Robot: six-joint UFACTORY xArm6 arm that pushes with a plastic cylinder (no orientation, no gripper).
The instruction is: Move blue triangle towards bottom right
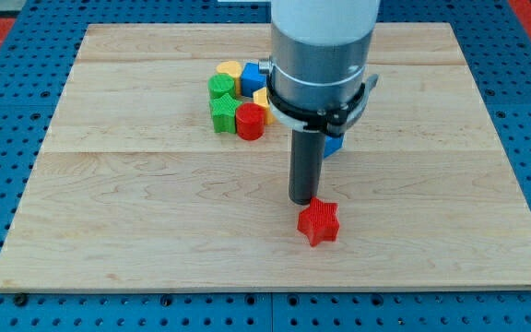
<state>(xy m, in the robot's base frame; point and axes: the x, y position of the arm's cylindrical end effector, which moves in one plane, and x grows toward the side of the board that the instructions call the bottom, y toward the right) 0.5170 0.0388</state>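
The blue triangle [335, 143] is mostly hidden behind my arm; only a small blue corner shows at the arm's right side, above the board's middle. My tip [302, 202] is at the lower end of the dark rod, just above and left of a red star block [319, 222]; I cannot tell whether it touches the star. The tip is below and slightly left of the visible blue corner, apart from it.
A cluster sits at the view's upper middle: a yellow block [228, 69], a blue block [253, 77], two green blocks [220, 87] [223, 114], a red cylinder [250, 121] and a yellow block [261, 98] partly hidden by my arm. The wooden board [109, 203] lies on a blue pegboard.
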